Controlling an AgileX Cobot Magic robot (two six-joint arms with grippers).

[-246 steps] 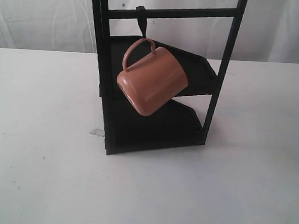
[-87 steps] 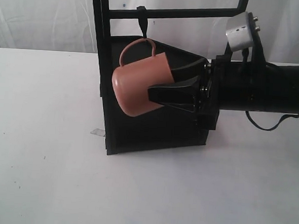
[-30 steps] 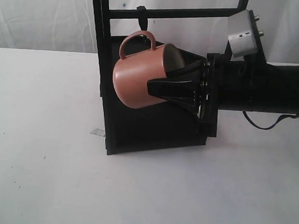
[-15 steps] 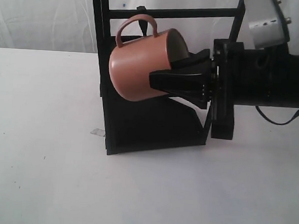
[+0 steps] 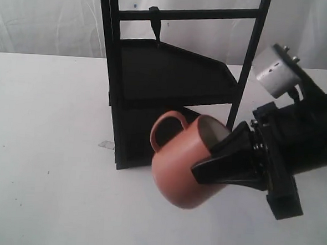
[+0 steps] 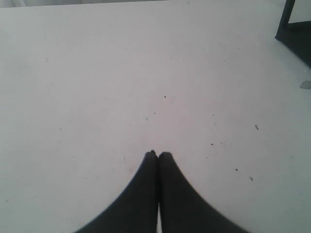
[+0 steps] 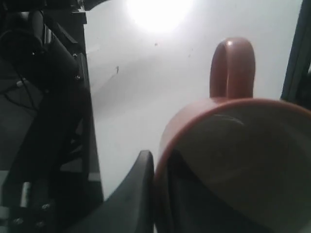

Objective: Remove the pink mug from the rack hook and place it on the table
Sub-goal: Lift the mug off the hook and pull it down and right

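Observation:
The pink mug (image 5: 183,168) is off the hook (image 5: 154,23) and hangs tilted above the white table (image 5: 44,165), in front of the black rack (image 5: 171,78). Its handle points up toward the rack and its cream inside faces the arm. My right gripper (image 5: 208,164) is shut on the mug's rim, one finger outside the wall and one inside. In the right wrist view the mug (image 7: 233,160) fills the lower right, with the outer finger (image 7: 141,184) against its wall and the gripper (image 7: 160,167) clamped on the rim. My left gripper (image 6: 158,154) is shut and empty above bare table (image 6: 146,73).
The rack stands at the back middle of the table, with two dark sloping shelves and tall posts. A small scrap (image 5: 105,145) lies by its front left foot. The rack's corner (image 6: 291,29) shows in the left wrist view. A white curtain hangs behind.
The mug has come off the hook. My right gripper has carried it down and toward the front right, away from the rack, to a spot low over the table.

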